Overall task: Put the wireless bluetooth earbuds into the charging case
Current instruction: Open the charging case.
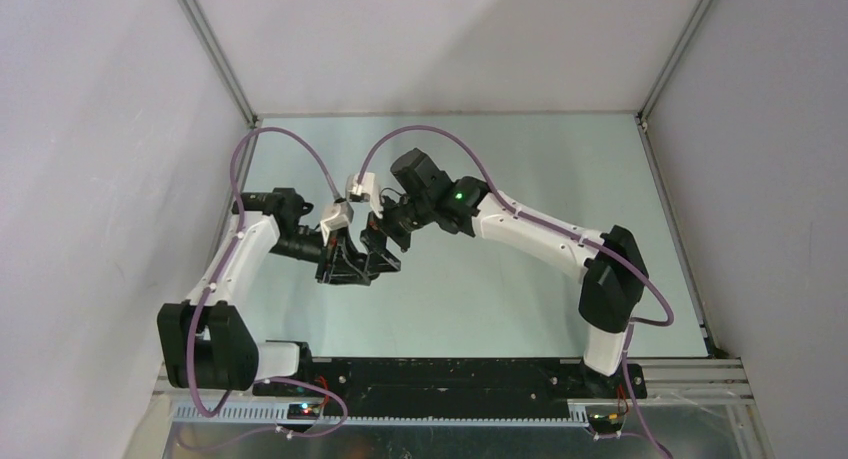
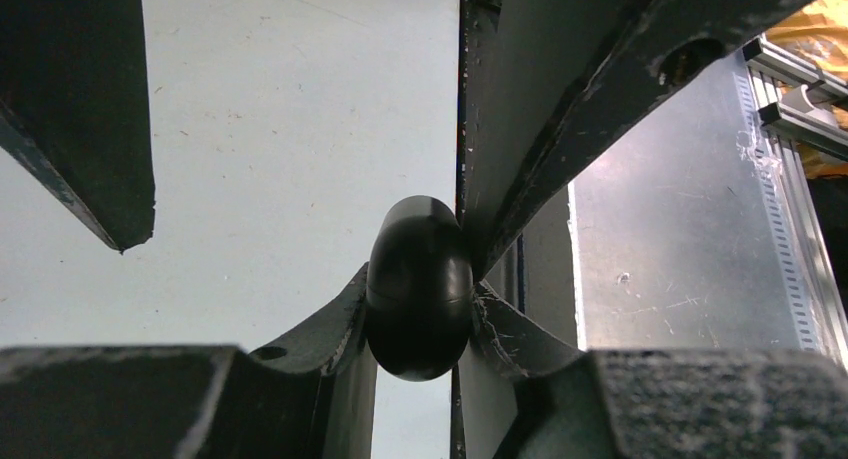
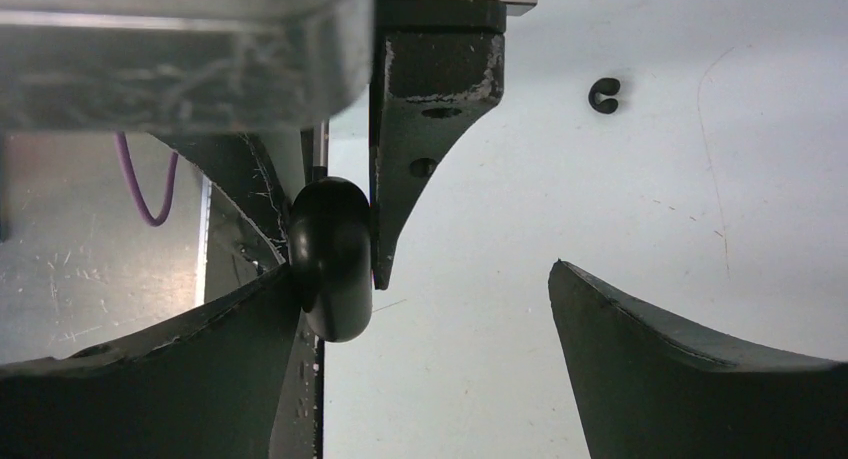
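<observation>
**A:** While the left gripper (image 2: 420, 314) pinches that black thing, can you tell what it is?

**B:** Likely the charging case (image 2: 418, 269), closed. It's a glossy rounded shell with a seam round its middle, but I see it edge-on, so I wouldn't swear to it. It hangs clear of the table (image 3: 700, 159), clamped between both left fingers.

**A:** And the right gripper (image 3: 425, 274)?

**B:** Spread wide. One finger sits close against the case's side and the other is well apart, so it grips nothing.

**A:** Any earbuds?

**B:** None I can make out. A small black curl (image 3: 604, 95) lies on the table, well apart from the case, but it's too tiny to name.

**A:** How will the case handle?

**B:** Light and hard, I judge, but slick and curved, so it could squirt out of a pinch. It's best held across its broad faces below the seam. That leaves the lid half free for the other fingers to pry at its edge.
</observation>
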